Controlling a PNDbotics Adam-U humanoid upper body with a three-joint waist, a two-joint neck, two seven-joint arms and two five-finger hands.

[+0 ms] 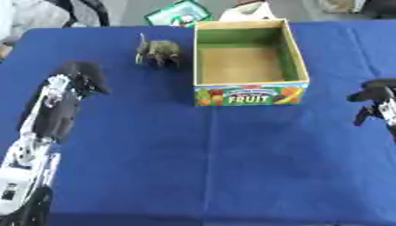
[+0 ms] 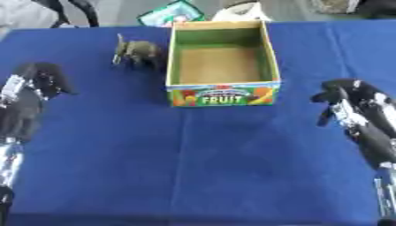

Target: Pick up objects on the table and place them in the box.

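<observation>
Standing beside the cardboard box (image 1: 249,84), a knobbly olive animal figure (image 1: 158,53).

A deep blue cloth-covered counter (image 1: 232,167) fills the scene. On it stands an open cardboard box (image 1: 249,93) with green inner walls, a tan floor, and a front panel printed with red, orange and green produce around the white word "FRUIT". Beside it is an olive-green toy animal (image 1: 158,52) with pale tusks. Both robot hands, left hand (image 1: 83,76) and right hand (image 2: 344,98), are black with silver parts.
</observation>
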